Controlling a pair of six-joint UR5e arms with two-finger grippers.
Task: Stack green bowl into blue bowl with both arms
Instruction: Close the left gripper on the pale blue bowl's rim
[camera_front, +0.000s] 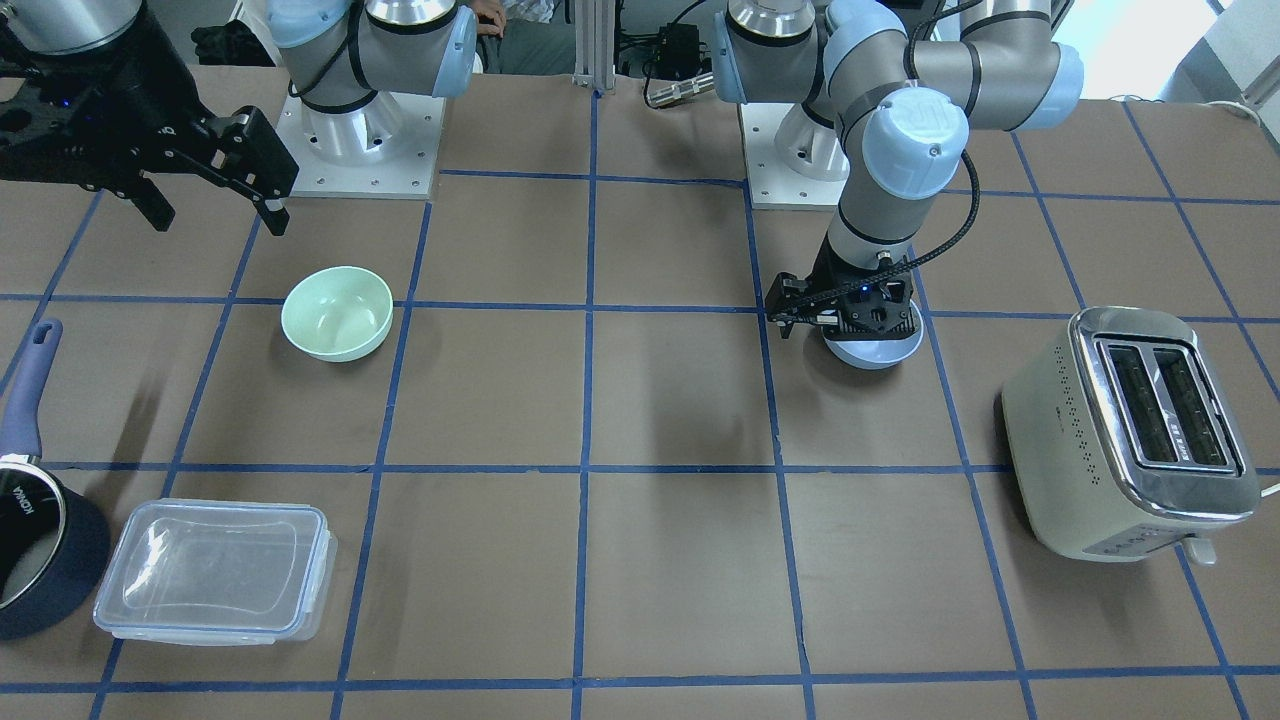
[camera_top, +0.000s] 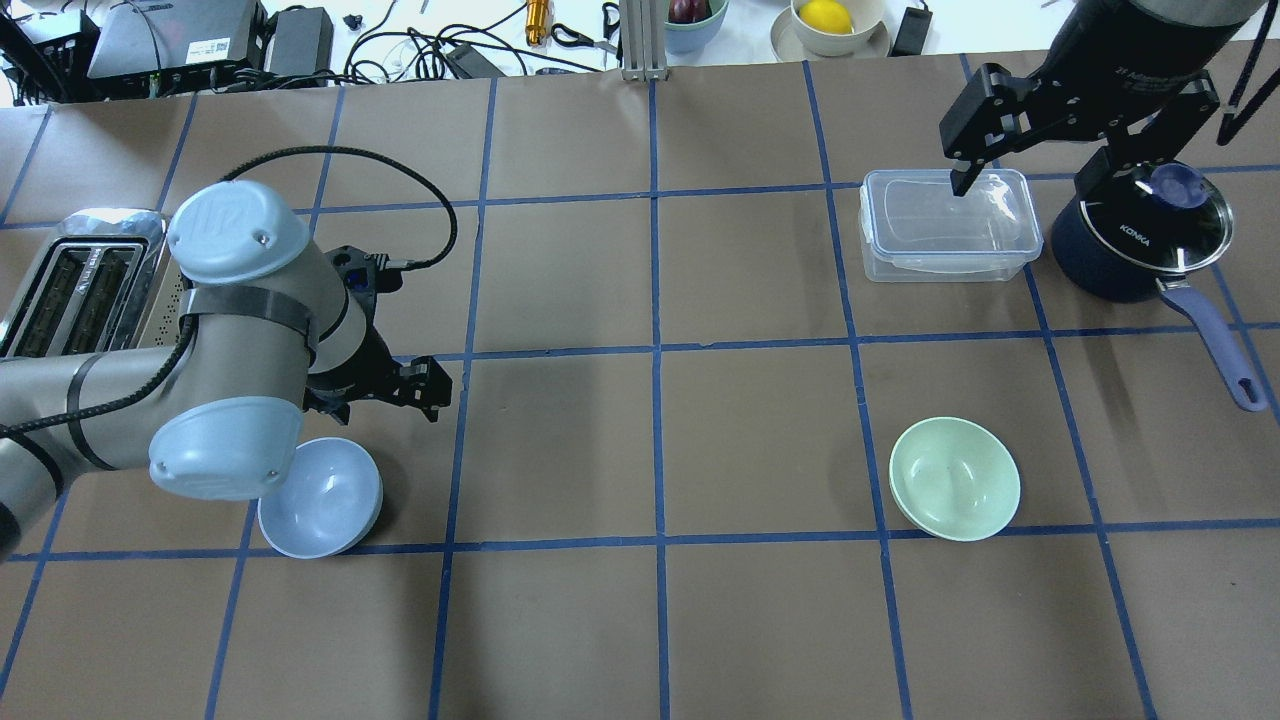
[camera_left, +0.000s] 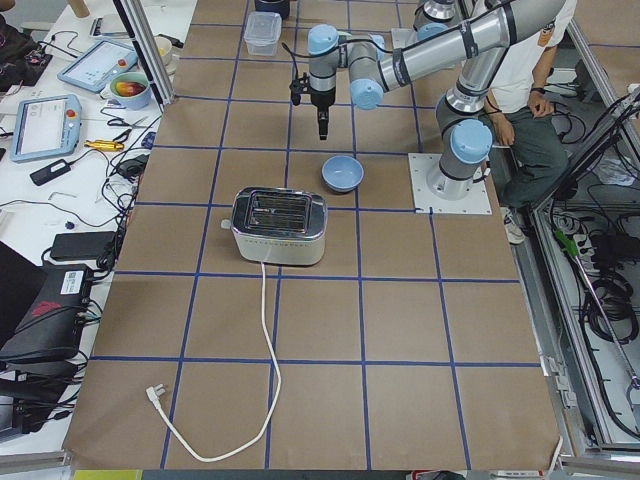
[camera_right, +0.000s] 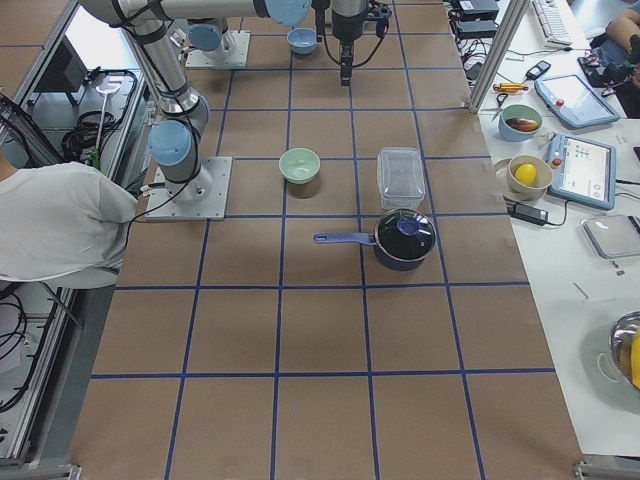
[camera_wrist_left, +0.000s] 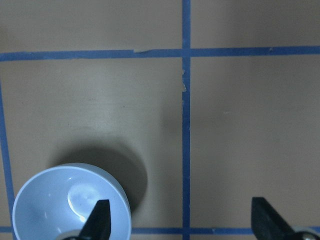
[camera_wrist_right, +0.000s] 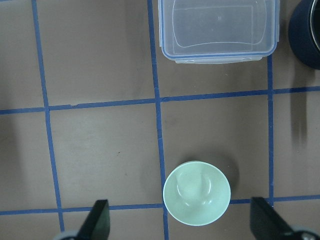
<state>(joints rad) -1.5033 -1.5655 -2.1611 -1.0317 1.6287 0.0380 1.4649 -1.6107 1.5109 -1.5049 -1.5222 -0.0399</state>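
I count two bowls, well apart: one green bowl (camera_top: 955, 479) sitting alone and one blue bowl (camera_top: 320, 497) beneath my left gripper (camera_wrist_left: 180, 207), jaws spread, one finger over the bowl. My right gripper (camera_front: 220, 212) hangs high, jaws wide, holding nothing. Also here: one toaster (camera_front: 1130, 430), one clear lidded container (camera_front: 215, 570), one saucepan (camera_front: 40, 550).
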